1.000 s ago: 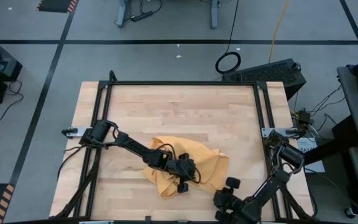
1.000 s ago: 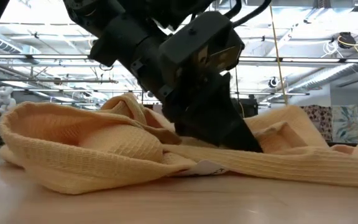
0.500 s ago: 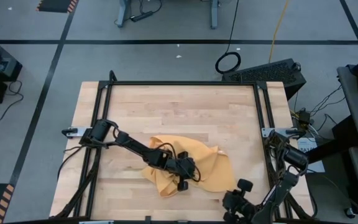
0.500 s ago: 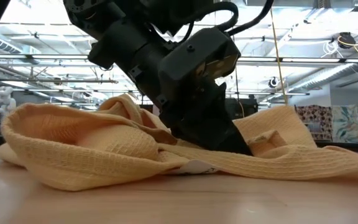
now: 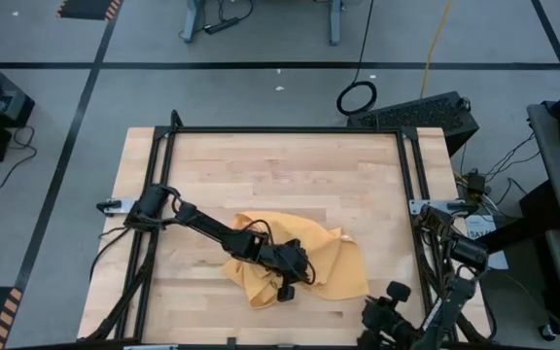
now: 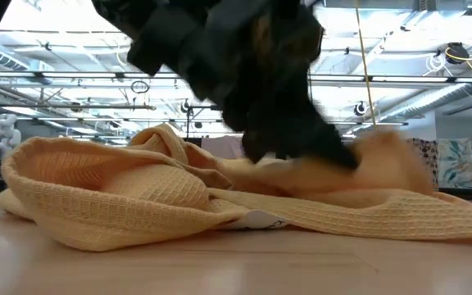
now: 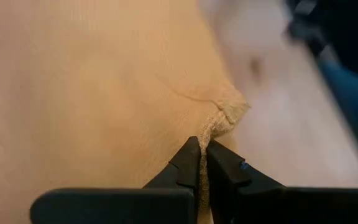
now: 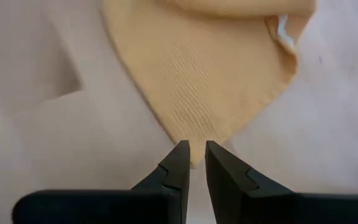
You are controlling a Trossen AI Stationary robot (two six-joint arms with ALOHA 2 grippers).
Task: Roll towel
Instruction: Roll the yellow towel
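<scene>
Two tools are on the towel [image 5: 299, 262], which lies crumpled toward the surface's near edge. Your left tool [image 7: 202, 152] is clamped on a fold of cloth, likely to lift it flat. Your right tool [image 8: 191, 155], at the near right corner, has a towel corner between its narrowly parted fingers, apparently to stretch it.

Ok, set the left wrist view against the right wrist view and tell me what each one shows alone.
Left wrist only: the left end effector pinching a raised fold of the mustard-yellow cloth towel. Right wrist only: the right end effector closed on a pointed towel corner, plus a small white label on a farther edge. Both: the towel lying on the pale wooden tabletop.
</scene>
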